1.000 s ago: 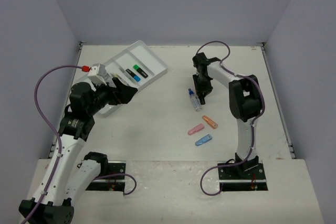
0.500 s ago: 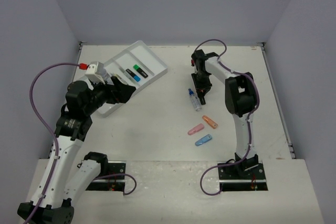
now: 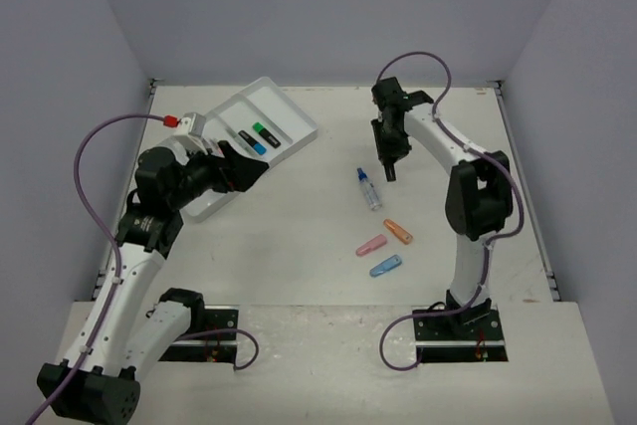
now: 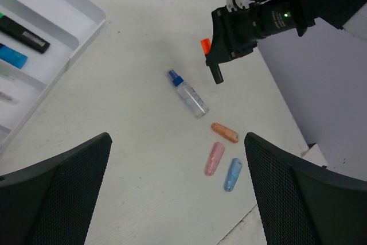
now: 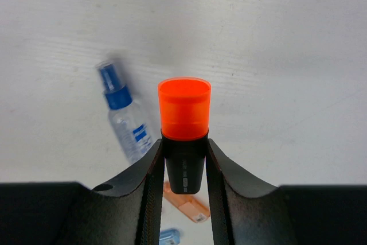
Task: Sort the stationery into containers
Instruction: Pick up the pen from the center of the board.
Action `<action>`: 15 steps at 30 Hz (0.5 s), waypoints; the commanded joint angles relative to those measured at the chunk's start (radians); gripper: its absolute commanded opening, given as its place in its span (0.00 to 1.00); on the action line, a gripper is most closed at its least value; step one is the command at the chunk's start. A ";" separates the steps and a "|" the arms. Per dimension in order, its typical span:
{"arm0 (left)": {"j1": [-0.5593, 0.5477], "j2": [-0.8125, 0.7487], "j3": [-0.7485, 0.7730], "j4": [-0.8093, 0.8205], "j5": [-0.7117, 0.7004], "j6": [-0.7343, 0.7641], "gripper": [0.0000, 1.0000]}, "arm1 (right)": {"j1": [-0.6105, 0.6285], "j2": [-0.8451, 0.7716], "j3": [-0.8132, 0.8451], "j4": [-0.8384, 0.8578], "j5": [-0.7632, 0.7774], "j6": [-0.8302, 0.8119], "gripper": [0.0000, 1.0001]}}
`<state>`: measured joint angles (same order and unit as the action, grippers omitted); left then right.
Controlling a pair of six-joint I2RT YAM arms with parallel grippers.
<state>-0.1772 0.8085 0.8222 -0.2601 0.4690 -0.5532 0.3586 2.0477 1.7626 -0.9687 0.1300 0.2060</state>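
Observation:
My right gripper [image 5: 183, 171] is shut on a black highlighter with an orange cap [image 5: 184, 120], held off the table above the blue-capped bottle [image 3: 368, 189]. From the left wrist that gripper [image 4: 216, 68] hangs over the bottle [image 4: 188, 94]. An orange piece [image 3: 398, 232], a pink one [image 3: 371, 245] and a blue one [image 3: 385, 266] lie below the bottle. My left gripper [image 3: 244, 168] stands open and empty beside the white tray [image 3: 277, 104], which holds a green-capped highlighter [image 3: 264, 133] and a blue-capped highlighter [image 3: 252, 142].
The tray [image 4: 86, 18] lies at an angle at the back left, its near end hidden under my left arm. Grey walls close in the table at the back and both sides. Purple cables loop off both arms.
My right gripper has risen and swung slightly back with the highlighter still in it, and its elbow moved right. My left gripper stayed open and shifted a little to the right.

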 commanded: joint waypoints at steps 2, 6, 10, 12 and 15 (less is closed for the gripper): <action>-0.028 0.052 -0.086 0.416 0.167 -0.219 1.00 | 0.173 -0.334 -0.112 0.136 -0.094 0.005 0.00; -0.134 0.115 -0.109 0.532 0.115 -0.277 1.00 | 0.354 -0.526 -0.319 0.391 -0.311 0.003 0.00; -0.177 0.142 -0.143 0.625 0.086 -0.339 1.00 | 0.467 -0.643 -0.423 0.562 -0.322 0.035 0.00; -0.194 0.147 -0.175 0.662 0.060 -0.367 1.00 | 0.500 -0.699 -0.473 0.661 -0.342 0.061 0.00; -0.211 0.141 -0.193 0.673 0.053 -0.369 0.95 | 0.516 -0.714 -0.465 0.664 -0.336 0.063 0.00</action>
<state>-0.3633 0.9565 0.6566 0.2790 0.5462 -0.8673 0.8631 1.3895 1.3073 -0.4739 -0.1722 0.2350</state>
